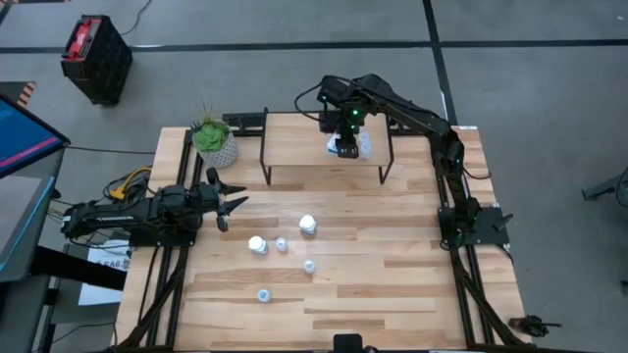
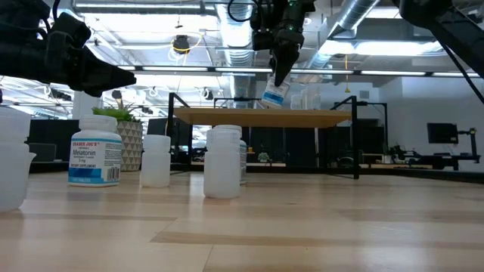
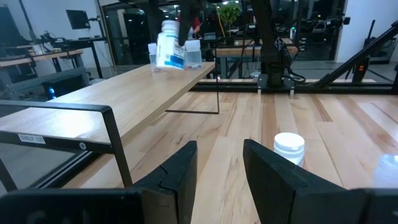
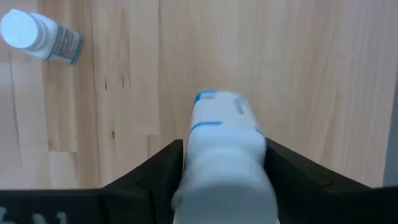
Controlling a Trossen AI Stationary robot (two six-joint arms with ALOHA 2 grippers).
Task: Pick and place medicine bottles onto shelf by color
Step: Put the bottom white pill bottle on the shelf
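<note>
a white bottle with a blue label [image 4: 225,155] is pinched between the two dark fingers of the right gripper [image 1: 345,145], which is held over the shelf [image 1: 294,149] near its right end. in the low view the held bottle [image 2: 275,94] is seen tilted, and it hangs just above the shelf board [image 2: 227,117] without touching it. another small bottle [image 4: 41,36] is already placed on the shelf beside it; in the right wrist view a bottle on the table is seen from its cap side. in the low view some pale translucent bottles [image 2: 302,98] are seen standing on the board behind the held one; their number cannot be told.

the left gripper [image 1: 228,202] is held at the left side of the table [image 1: 392,284], just below the plant pot [image 1: 217,147], and its fingers [image 3: 177,171] are spread apart with nothing between them.

five bottles are left on the table in the middle: a white bottle [image 1: 308,225], a second white bottle [image 1: 257,244], and three smaller pale ones [image 1: 282,244] [image 1: 309,266] [image 1: 263,294]. they are standing apart from each other. in the low view a bottle with a melatonin label [image 2: 95,150] is seen upright near the left.
</note>
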